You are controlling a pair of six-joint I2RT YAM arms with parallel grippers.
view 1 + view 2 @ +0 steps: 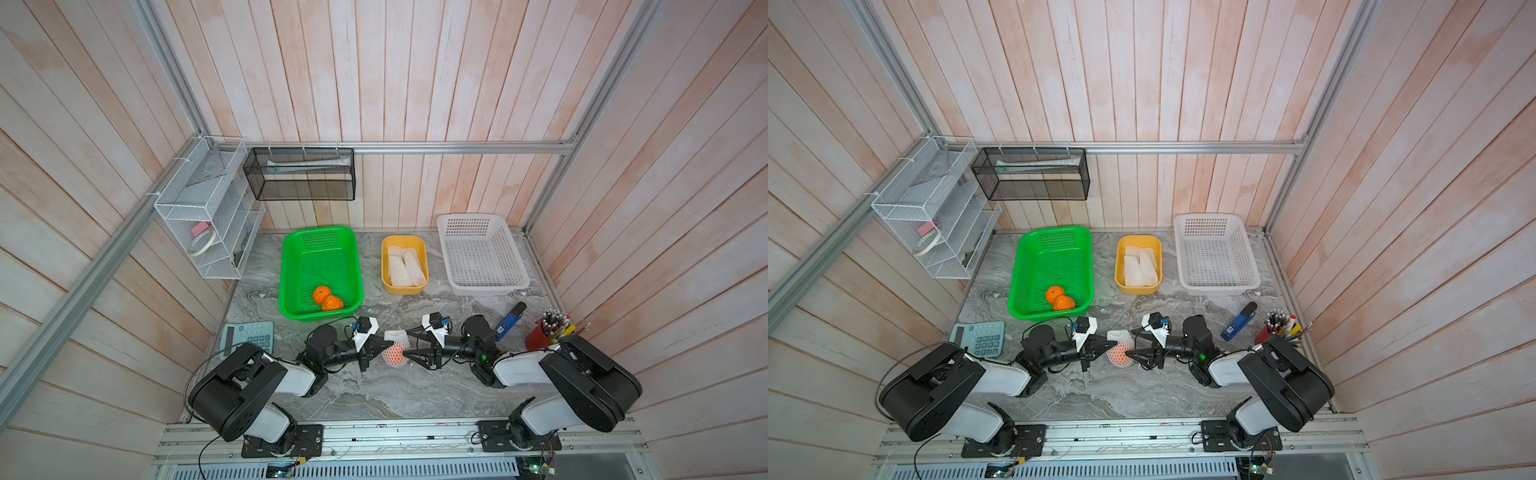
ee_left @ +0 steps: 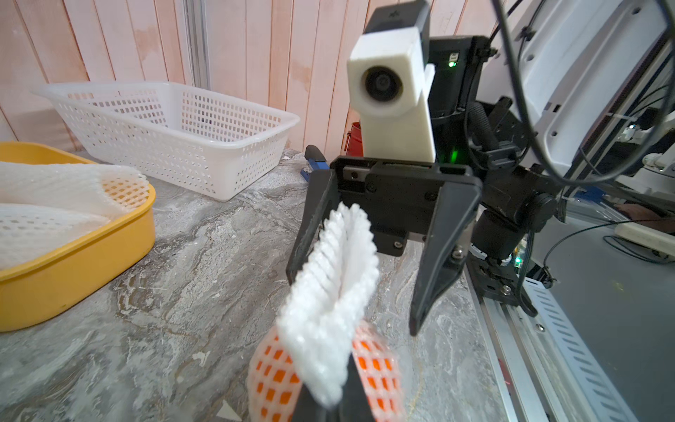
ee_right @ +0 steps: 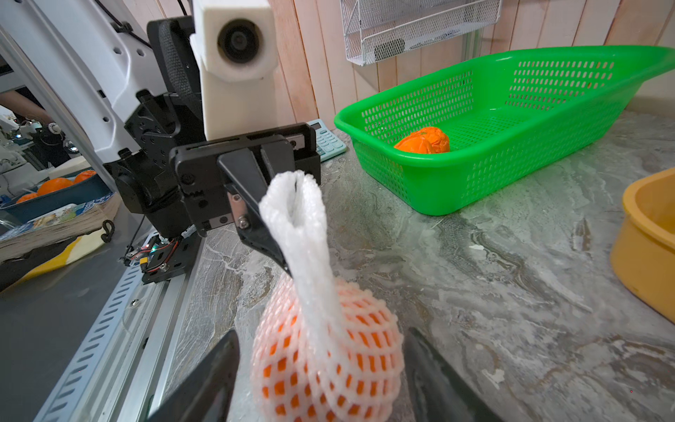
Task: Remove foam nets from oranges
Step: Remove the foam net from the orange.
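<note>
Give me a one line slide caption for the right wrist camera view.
Left gripper pinches the foam net's neck above the netted orange; open right gripper flanks it.

- Your two grippers face each other closely; only the netted orange (image 1: pixel 395 353) sits between them.
- Behind them, the green basket (image 1: pixel 291 266), yellow tub (image 1: pixel 384 266) and white basket (image 1: pixel 515 266) line the rear.
- Open marble table (image 1: pixel 395 395) lies toward the front rail.
- The stapler (image 1: pixel 510 321) and pen cup (image 1: pixel 536 338) crowd the right arm's outer side; the calculator (image 1: pixel 248 336) crowds the left's.

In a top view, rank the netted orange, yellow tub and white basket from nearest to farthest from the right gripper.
From the right gripper:
1. Netted orange, right beside its fingertips.
2. Yellow tub, farther back, mid-table.
3. White basket, back right corner.
</note>
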